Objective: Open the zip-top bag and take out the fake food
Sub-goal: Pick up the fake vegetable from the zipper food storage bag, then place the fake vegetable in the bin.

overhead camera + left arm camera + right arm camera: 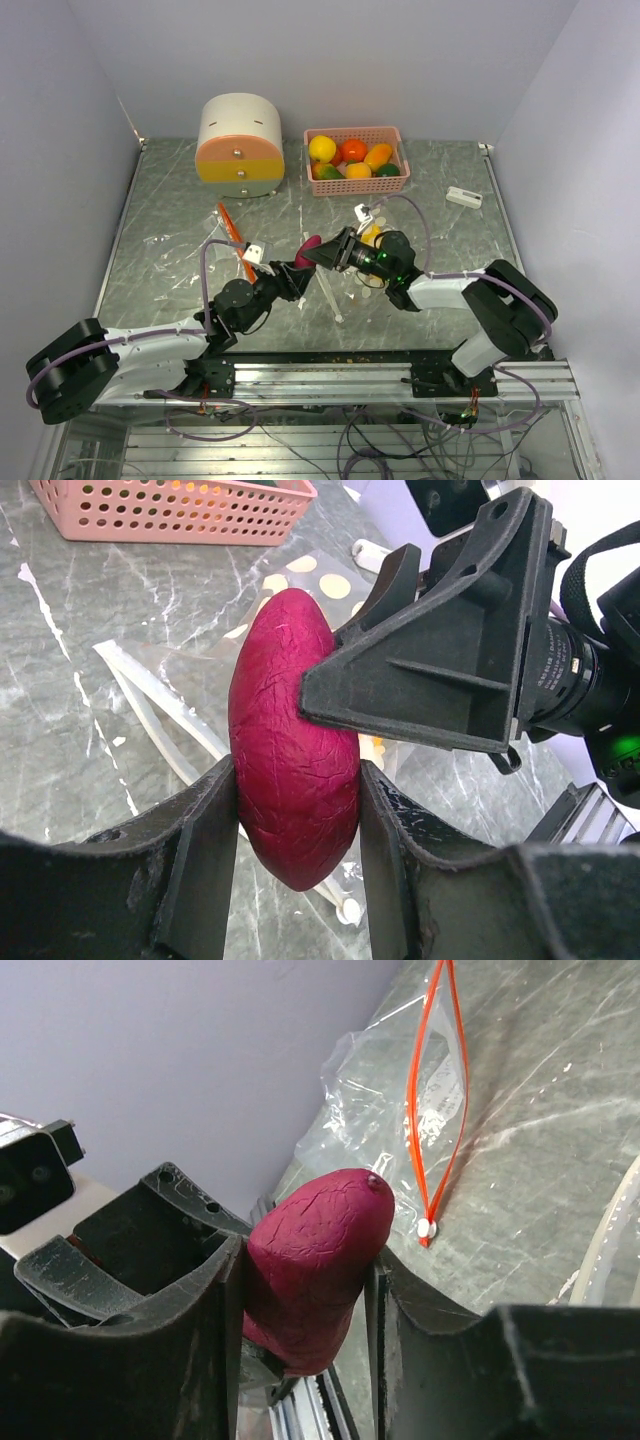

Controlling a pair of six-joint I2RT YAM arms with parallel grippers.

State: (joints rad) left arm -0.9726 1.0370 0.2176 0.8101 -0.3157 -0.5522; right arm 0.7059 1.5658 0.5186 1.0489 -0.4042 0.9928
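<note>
A dark magenta piece of fake food (308, 248) hangs above the table's middle, pinched from two sides. In the left wrist view, my left gripper (298, 810) is shut on the lower half of this piece (295, 730), and the right gripper's black finger (430, 670) presses against its upper right. In the right wrist view, my right gripper (305, 1290) is shut on the same piece (320, 1250), whose tip pokes out past the fingers. A clear zip-top bag (345, 285) with a white zip strip lies under the right arm, with something yellow (371, 236) in it.
A pink basket (352, 131) holding several plastic fruits stands at the back. The round cream and orange drawer box (240, 145) is to its left. A second clear bag with an orange zip (232, 232) lies left of centre. A small white device (463, 196) sits far right.
</note>
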